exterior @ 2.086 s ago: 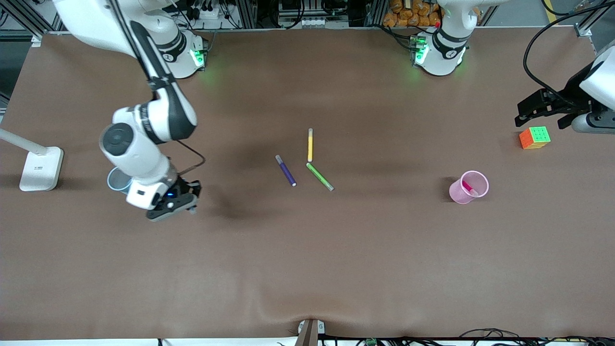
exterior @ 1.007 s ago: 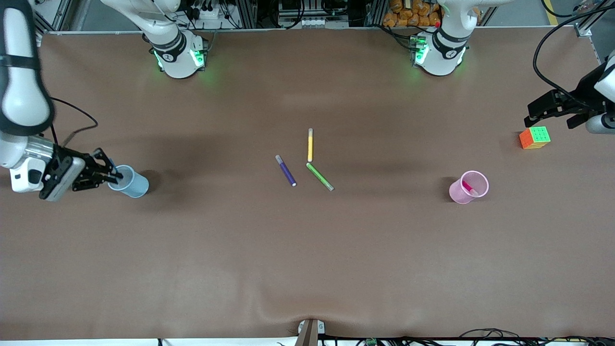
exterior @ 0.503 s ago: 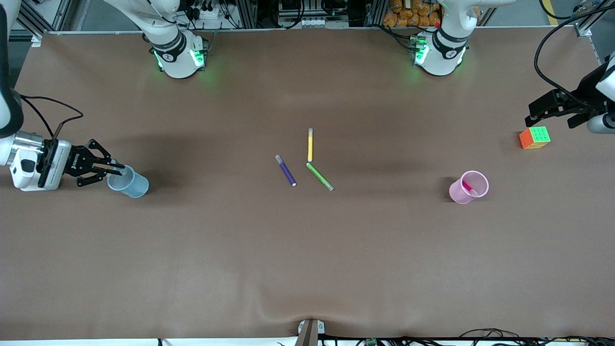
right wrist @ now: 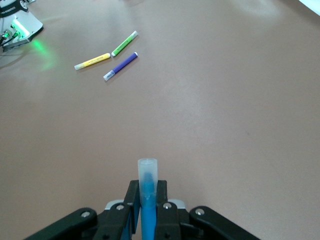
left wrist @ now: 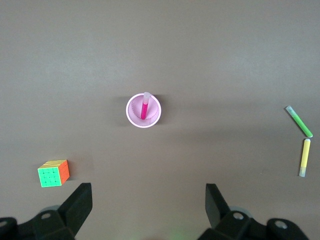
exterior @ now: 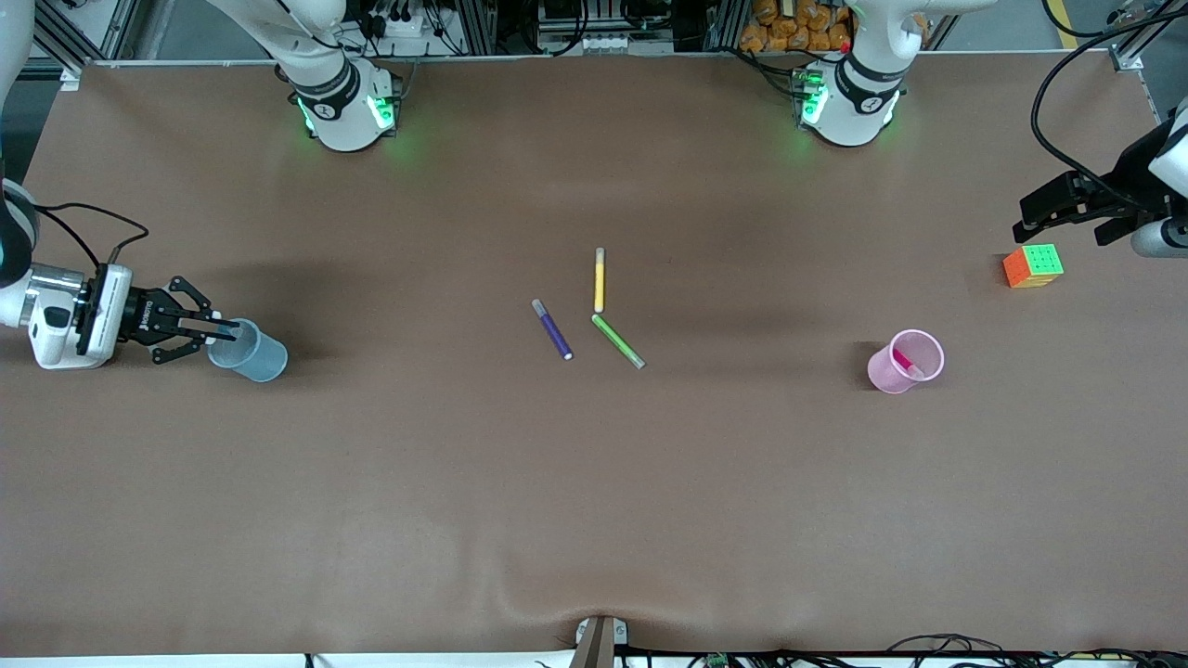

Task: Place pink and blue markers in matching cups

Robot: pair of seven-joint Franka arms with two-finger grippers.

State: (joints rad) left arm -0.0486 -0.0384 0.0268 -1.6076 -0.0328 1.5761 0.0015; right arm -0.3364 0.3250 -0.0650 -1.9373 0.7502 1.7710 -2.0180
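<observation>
My right gripper [exterior: 215, 327] is shut on the blue marker [right wrist: 147, 192] and holds it slanted, its greyish end at the rim of the pale blue cup [exterior: 258, 357]. The cup stands toward the right arm's end of the table and does not show in the right wrist view. The pale pink cup [exterior: 882, 373] stands toward the left arm's end with the pink marker [exterior: 904, 360] leaning inside it. Both also show in the left wrist view, the cup [left wrist: 131, 112] and the marker [left wrist: 144, 107]. My left gripper [exterior: 1024, 221] is open and empty, up beside the cube.
A purple marker [exterior: 553, 330], a yellow marker [exterior: 600, 280] and a green marker [exterior: 617, 340] lie together at the table's middle. A coloured puzzle cube [exterior: 1032, 265] sits near the left arm's end.
My right arm swung out to its end of the table, turned its gripper to a slant and brought the blue marker's end to the blue cup's rim. The left gripper shifted only slightly.
</observation>
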